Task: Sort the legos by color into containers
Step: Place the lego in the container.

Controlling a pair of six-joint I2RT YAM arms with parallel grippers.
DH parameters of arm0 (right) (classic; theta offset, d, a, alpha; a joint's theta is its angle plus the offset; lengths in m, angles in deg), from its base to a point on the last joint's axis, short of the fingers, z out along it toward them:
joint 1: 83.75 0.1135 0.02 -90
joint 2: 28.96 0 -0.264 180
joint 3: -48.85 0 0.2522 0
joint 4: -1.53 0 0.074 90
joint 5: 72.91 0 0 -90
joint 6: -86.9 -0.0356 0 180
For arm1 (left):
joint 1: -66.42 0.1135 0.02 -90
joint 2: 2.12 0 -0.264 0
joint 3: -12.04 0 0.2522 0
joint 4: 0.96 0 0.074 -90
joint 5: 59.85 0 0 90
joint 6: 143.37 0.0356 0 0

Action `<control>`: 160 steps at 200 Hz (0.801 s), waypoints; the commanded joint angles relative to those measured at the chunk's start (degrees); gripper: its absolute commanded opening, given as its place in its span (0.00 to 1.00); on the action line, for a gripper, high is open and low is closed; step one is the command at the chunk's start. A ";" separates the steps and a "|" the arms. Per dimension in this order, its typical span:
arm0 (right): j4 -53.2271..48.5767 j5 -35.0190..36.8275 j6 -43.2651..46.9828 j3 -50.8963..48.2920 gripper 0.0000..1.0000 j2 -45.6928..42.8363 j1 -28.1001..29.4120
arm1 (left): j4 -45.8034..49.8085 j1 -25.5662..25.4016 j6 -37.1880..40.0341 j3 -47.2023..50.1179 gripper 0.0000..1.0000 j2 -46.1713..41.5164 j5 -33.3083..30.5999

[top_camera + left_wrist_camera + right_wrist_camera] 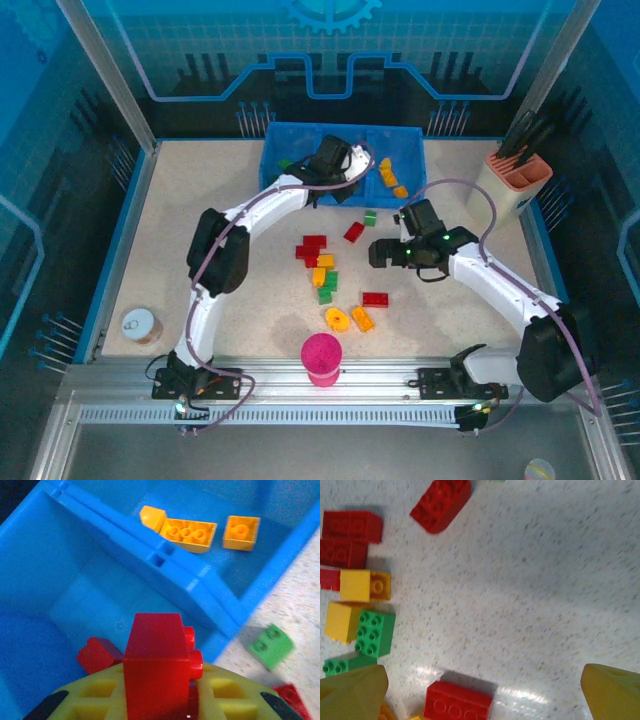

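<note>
**Top external** — The left gripper [335, 160] hangs over the blue tray [290, 140] at the far side of the table [200, 200]. It is above the compartment next to the one holding the orange bricks [390, 175]. The right gripper [385, 252] hovers over the table, just right of the loose bricks [318, 262], which are red, yellow and green and lie scattered mid-table. A magenta cup [322, 358] stands at the near edge.

**Left wrist** — The left gripper's yellow fingers [100, 695] are clamped tight on a red brick [160, 665], held with its studs to the right of frame over a tray compartment. A second red brick [97, 655] lies on that compartment's floor, close beside the fingers. Across the divider lie three orange bricks. A green brick [270, 645] lies on the table just outside the tray wall.

**Right wrist** — The right gripper's fingers [350, 692] stand wide apart and hold nothing. A flat red brick [457, 702] lies on the table between them, nearer the finger at the left of frame and touching neither. Red, yellow and green bricks line the left edge, and a tilted red brick [440, 502] lies at the top.
</note>
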 commanded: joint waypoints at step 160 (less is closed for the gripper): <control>-3.96 4.33 -24.63 -4.86 1.00 8.64 14.37 | -2.01 2.84 -3.89 -19.78 0.28 17.27 2.39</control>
